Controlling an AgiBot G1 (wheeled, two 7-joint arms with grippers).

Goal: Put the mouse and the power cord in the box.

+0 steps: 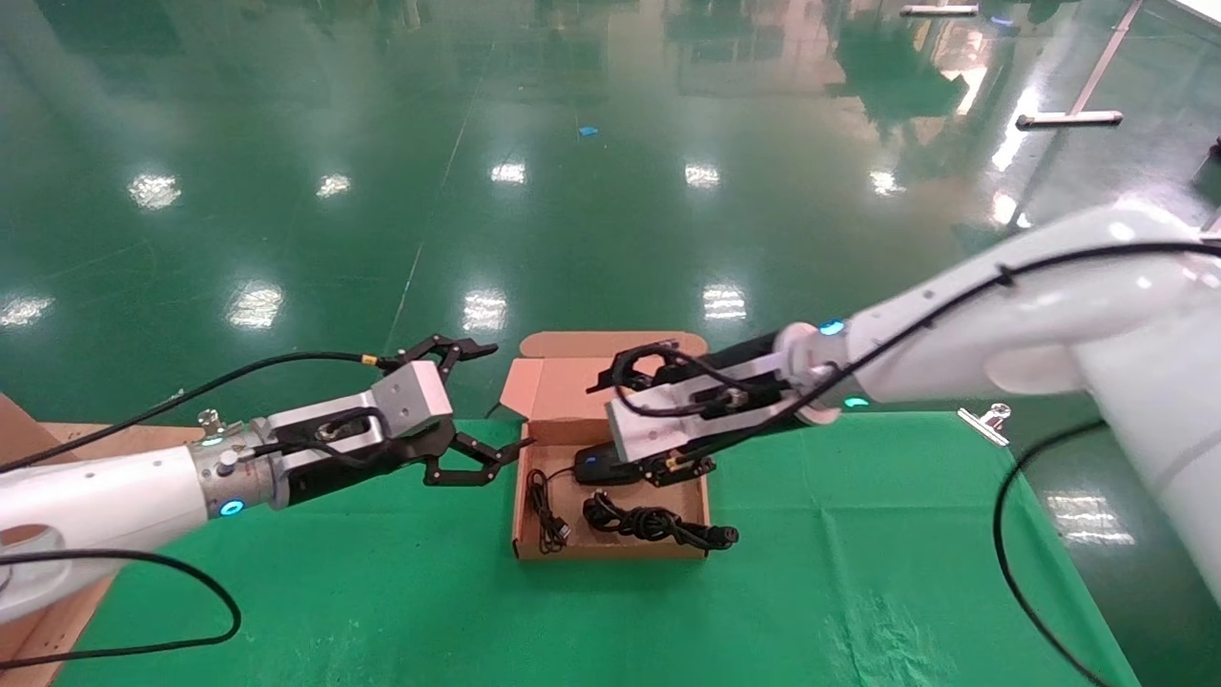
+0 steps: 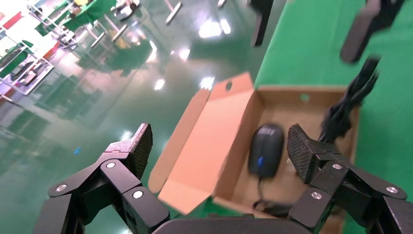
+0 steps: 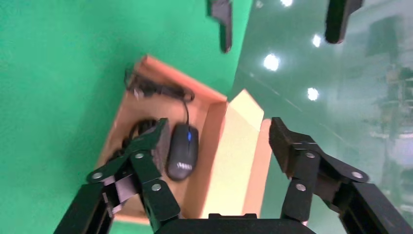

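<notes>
Under right tool (image 1: 637,420): mouse (image 1: 599,468).

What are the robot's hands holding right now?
Nothing. Both tools are open and empty: the right tool hangs over the box, where the mouse and power cord lie, and the left tool hovers beside it.

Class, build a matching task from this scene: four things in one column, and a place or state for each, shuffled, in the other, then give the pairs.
Things:
1. mouse
2. power cord
3. left pincer
4. box lid

Places or states:
A. open, beside the box, holding nothing
B. standing open at the far side
C. inside the box, far half, under the open right pincer
D. inside the box, plug end over the near right corner

Pairs: 1-C, 2-D, 3-A, 4-B
</notes>
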